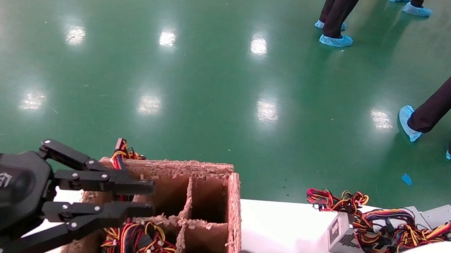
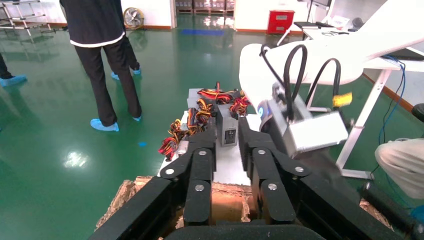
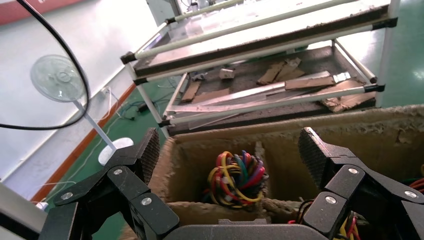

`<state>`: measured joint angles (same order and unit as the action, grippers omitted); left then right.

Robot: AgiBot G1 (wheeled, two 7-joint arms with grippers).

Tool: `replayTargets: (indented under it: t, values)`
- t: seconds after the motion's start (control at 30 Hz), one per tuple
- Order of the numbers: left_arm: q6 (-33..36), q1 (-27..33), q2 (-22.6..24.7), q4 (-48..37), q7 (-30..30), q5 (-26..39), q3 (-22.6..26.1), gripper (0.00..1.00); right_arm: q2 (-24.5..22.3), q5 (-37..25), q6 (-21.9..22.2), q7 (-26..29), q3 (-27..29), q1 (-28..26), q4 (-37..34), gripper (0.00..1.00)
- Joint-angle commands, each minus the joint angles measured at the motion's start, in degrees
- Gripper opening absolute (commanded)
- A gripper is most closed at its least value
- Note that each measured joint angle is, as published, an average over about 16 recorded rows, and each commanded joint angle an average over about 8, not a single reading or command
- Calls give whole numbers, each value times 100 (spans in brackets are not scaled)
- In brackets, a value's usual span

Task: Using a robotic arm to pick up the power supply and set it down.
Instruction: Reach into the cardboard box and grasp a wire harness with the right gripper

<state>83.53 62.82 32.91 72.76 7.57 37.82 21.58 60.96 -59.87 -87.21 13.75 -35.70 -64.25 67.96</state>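
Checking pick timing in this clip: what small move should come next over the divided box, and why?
Probably lower the right pincer, open and empty, straight towards the wire bundle in the cardboard box compartment framed between its fingers. The left pincer hovers empty over the box's left side, so keep clear of it.

A factory or assembly workshop floor: glossy green epoxy flooring [image 1: 198,65] reflects overhead lights, and workers in dark uniforms wear blue shoe covers [image 1: 335,40]. Beyond the left gripper [image 2: 227,142], a white bench [image 1: 281,231] carries grey power supplies [image 1: 340,237] with bundled wires. Beyond the right gripper [image 3: 227,150] stand a divided cardboard box [image 3: 220,150], a metal trolley rack [image 3: 265,65] and a pedestal fan [image 3: 57,77].
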Motion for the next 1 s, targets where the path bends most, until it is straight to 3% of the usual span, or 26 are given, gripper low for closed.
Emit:
replayTargets:
  t: [0.03, 0.07, 0.47, 1.0]
  values:
    - [0, 0, 0, 0, 0, 0, 0, 0, 137, -130, 40, -70, -84, -8, -127, 6]
    - [0, 0, 0, 0, 0, 0, 0, 0, 179, -168, 42, -98, -110, -15, -178, 0]
    - [0, 0, 0, 0, 0, -1, 1, 0, 388, -522, 31, -23, -387, -76, -202, 0]
    - [-1, 0, -1, 0, -1, -1, 2, 0, 159, -639, 181, 107, -368, -12, 93, 0]
